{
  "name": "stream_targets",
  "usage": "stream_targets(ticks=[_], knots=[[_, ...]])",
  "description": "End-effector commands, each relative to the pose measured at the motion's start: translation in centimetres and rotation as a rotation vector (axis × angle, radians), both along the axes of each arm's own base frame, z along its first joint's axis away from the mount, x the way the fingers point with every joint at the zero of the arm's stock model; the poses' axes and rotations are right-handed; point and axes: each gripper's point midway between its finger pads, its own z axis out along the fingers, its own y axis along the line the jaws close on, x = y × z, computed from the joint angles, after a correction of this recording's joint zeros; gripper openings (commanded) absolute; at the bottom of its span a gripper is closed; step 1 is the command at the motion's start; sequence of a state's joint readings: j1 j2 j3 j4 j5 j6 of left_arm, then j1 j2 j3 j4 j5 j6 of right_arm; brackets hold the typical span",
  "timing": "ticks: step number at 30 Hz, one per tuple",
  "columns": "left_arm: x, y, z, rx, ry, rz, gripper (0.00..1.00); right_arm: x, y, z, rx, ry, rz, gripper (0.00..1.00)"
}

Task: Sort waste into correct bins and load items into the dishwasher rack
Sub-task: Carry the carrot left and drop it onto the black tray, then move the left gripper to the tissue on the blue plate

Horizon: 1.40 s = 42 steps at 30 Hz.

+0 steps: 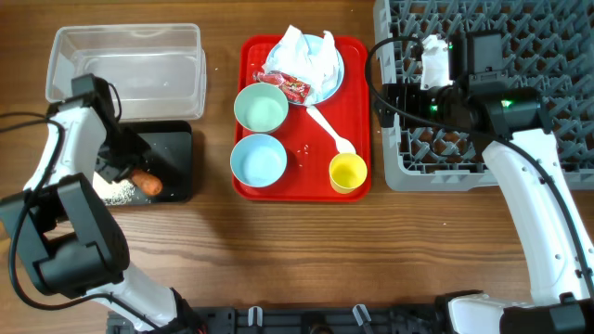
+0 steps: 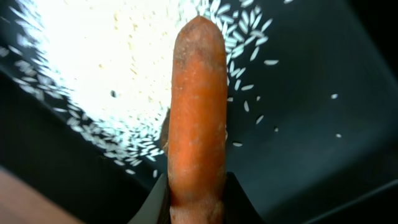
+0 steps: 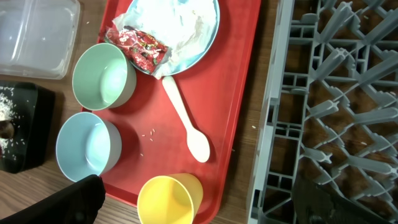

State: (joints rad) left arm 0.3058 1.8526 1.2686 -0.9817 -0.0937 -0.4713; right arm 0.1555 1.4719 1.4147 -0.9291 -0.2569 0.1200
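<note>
The left pincer (image 1: pixel 130 170) pinches the orange carrot (image 2: pixel 198 112) at the frame's lower left, over the rice grains (image 2: pixel 106 56) in the black tray (image 1: pixel 178 139). Release it low, so it cannot roll out. The right pincer (image 3: pixel 208 208) hangs spread wide beside the rack (image 3: pixel 336 93).
</note>
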Motion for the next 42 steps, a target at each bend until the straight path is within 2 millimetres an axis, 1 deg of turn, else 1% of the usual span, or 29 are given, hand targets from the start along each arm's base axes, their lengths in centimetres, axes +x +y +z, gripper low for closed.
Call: stream_targets(ticks=[1,6,8,12,13,14,16,18,20,22,24,25,27,29,30,31,32,34,35,37,40,42], knots=[[0.0,-0.7,-0.3,-0.02,-0.025,0.035,0.18,0.5,-0.2,0.2,-0.002,-0.004,-0.018,1.0],[0.2,-0.7,-0.3,-0.018,-0.035,0.034,0.33,0.5,-0.2,0.2,-0.002,-0.003,-0.019,1.0],[0.5,-0.8,-0.3,-0.028,-0.046,0.03,0.36,0.5,-0.2,0.2,-0.002,-0.003,-0.019,1.0],[1.5,-1.5,0.4,-0.075,-0.085,0.019,0.56,0.5,-0.2,0.2,-0.002,-0.004,-0.018,1.0],[1.9,-1.6,0.7,-0.082,-0.098,0.011,0.6,0.5,-0.2,0.2,-0.002,-0.003,-0.018,1.0],[2.9,-2.0,1.7,-0.102,-0.133,-0.026,0.62,0.5,-0.2,0.2,-0.002,-0.003,-0.018,1.0],[3.8,-2.4,3.0,-0.109,-0.167,-0.056,0.64,0.5,-0.2,0.2,-0.002,-0.003,-0.018,1.0],[5.3,-3.1,5.5,-0.107,-0.226,-0.108,0.63,0.5,-0.2,0.2,-0.002,-0.003,-0.018,1.0],[7.0,-4.6,8.5,-0.119,-0.309,-0.2,0.63,0.5,-0.2,0.2,-0.003,-0.003,-0.018,1.0],[8.6,-6.9,11.9,-0.122,-0.406,-0.299,0.64,0.5,-0.2,0.2,-0.004,-0.004,-0.017,1.0],[10.0,-9.0,15.0,-0.105,-0.495,-0.365,0.65,0.5,-0.3,0.2,-0.007,-0.004,-0.02,1.0],[10.8,-10.5,16.5,-0.097,-0.552,-0.407,0.66,0.5,-0.3,0.2,-0.01,-0.005,-0.021,1.0],[12.5,-14.0,19.0,-0.086,-0.672,-0.509,0.7,0.5,-0.3,0.2,-0.009,-0.005,-0.021,1.0],[14.0,-18.1,20.4,-0.065,-0.766,-0.665,0.75,0.5,-0.3,0.2,-0.009,-0.005,-0.022,1.0],[14.7,-20.0,20.5,-0.048,-0.792,-0.725,0.77,0.5,-0.3,0.2,-0.009,-0.005,-0.022,1.0],[15.1,-21.3,20.5,-0.032,-0.806,-0.757,0.79,0.5,-0.3,0.2,-0.009,-0.005,-0.022,1.0],[15.9,-22.8,19.9,0.003,-0.815,-0.792,0.82,0.5,-0.3,0.2,-0.009,-0.005,-0.021,1.0],[17.1,-24.8,18.4,0.078,-0.81,-0.821,0.88,0.4,-0.3,0.1,-0.01,0.0,-0.022,1.0],[17.6,-25.5,17.5,0.096,-0.804,-0.828,0.9,0.3,-0.3,0.1,-0.011,0.003,-0.021,1.0],[18.5,-27.1,15.1,0.096,-0.784,-0.851,0.92,0.1,-0.4,-0.2,-0.012,0.015,-0.021,1.0],[19.3,-28.7,11.6,0.075,-0.744,-0.878,0.92,-0.3,-0.5,-0.9,-0.017,0.039,-0.021,1.0],[19.4,-29.2,11.0,0.066,-0.744,-0.887,0.92,-0.4,-0.5,-1.0,-0.018,0.045,-0.021,1.0]])
